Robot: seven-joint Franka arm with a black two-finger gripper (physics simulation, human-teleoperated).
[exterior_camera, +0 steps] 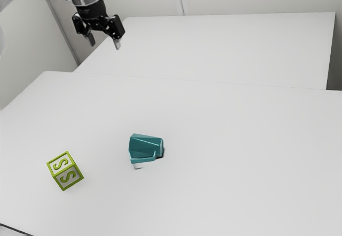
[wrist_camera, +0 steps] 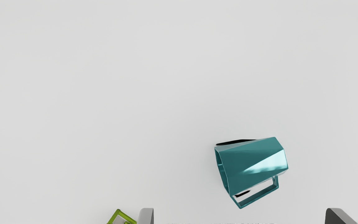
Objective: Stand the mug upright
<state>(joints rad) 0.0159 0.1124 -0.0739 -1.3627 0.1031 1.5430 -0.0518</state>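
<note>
High above the table's far left part in the exterior view is my gripper (exterior_camera: 105, 43), well away from the mug. A teal faceted mug (exterior_camera: 144, 147) lies on its side on the white table. In the wrist view the mug (wrist_camera: 253, 166) has its mouth facing the side where the green block is, and its handle points toward my fingers. My gripper (wrist_camera: 239, 216) is open, its two fingertips wide apart with nothing held between them.
A green-edged letter block (exterior_camera: 65, 170) rests on the table (exterior_camera: 224, 193), left of the mug in the exterior view. Part of the block (wrist_camera: 121, 217) appears beside one fingertip in the wrist view. Another white surface (exterior_camera: 230, 48) stands behind the table.
</note>
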